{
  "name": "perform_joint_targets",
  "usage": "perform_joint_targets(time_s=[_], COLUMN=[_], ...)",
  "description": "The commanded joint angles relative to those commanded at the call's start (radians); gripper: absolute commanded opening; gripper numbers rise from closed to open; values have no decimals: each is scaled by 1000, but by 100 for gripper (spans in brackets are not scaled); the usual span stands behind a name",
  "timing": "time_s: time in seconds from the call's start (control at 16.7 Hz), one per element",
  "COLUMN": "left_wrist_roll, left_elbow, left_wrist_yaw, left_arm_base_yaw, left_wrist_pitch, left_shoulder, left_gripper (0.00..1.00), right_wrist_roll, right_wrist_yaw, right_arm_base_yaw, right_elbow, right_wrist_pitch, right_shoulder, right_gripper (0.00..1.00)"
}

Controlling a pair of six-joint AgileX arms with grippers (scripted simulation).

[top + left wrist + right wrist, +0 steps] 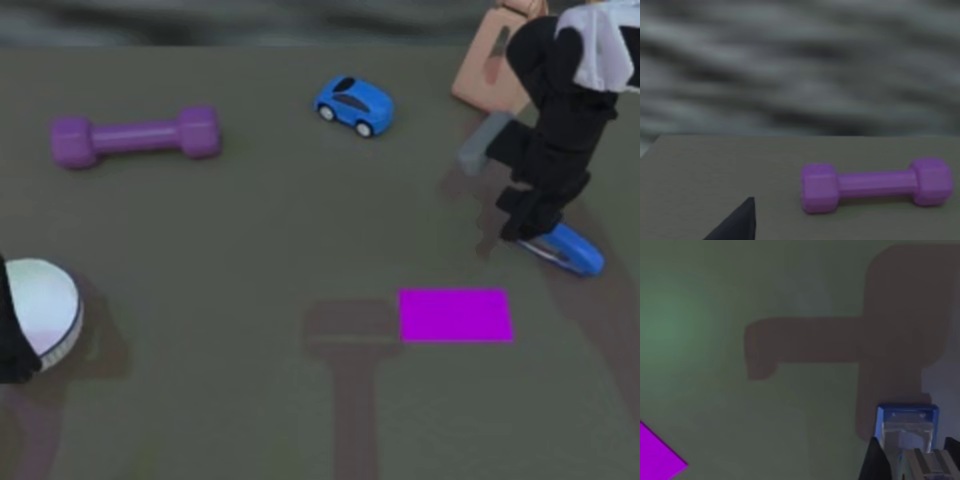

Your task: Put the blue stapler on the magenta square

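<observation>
You're about halfway: your right gripper looks clamped on the small bright-blue stapler, right of and just beyond the flat magenta square. Carry and drop remain. Left arm's parked left.

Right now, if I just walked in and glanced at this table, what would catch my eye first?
Probably the magenta square, a bright flat patch right of the table's middle. Just beyond it, toward the right edge, the right end effector is down on the blue stapler, which the right wrist view shows between its fingers. Farther back sit a purple dumbbell on the left and a blue toy car near the middle; the left arm waits at the left edge.
</observation>
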Motion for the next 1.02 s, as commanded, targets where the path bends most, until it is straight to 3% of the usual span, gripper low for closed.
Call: perform_joint_targets(time_s=[0.54, 1.02], left_wrist_roll=[0, 0], left_elbow=[0, 0], left_wrist_yaw=[0, 0], left_arm_base_yaw=[0, 0], left_wrist_pitch=[0, 0], left_shoulder=[0, 0], left_gripper=[100, 100], right_wrist_roll=[0, -4], right_wrist_yaw=[0, -1], right_arm_base_yaw=[-2, 2], right_elbow=[17, 266], right_wrist_pitch=[-16, -334], right_shoulder=[-3, -62], right_gripper=[0, 0])
